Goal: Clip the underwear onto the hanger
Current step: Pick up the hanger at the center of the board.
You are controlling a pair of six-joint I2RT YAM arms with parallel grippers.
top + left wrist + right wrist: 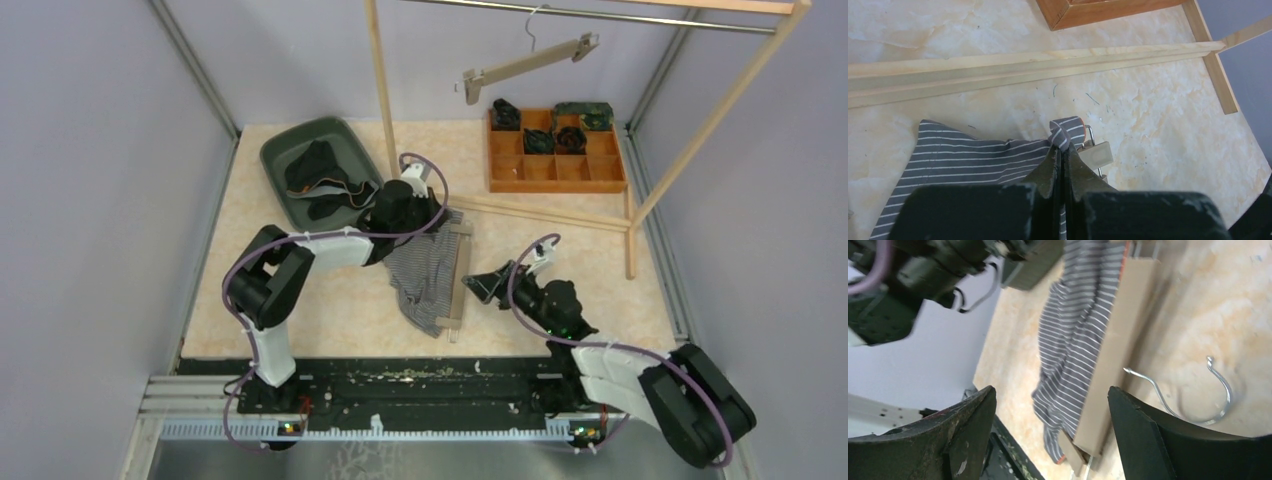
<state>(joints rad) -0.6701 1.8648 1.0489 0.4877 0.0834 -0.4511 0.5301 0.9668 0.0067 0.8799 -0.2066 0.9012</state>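
The left claw [1063,150] is clamped tight on a corner of the grey striped underwear [973,155], and a small fold of fabric bunches up just past its fingertips. Just to the right of those tips sits the pale clip [1096,154] of the hanger [458,290], which lies flat on the surface [1158,130]. The rest of the garment spreads back under the claw and to its left, draped along the hanger's wooden bar. Beyond the claw runs the foot rail of a wooden rack [1048,62]. The right claw [1050,390] hangs above the surface with its jaws spread wide and nothing between them. The striped cloth and bar lie ahead of it, and the wire hook [1198,395] is off to its right.
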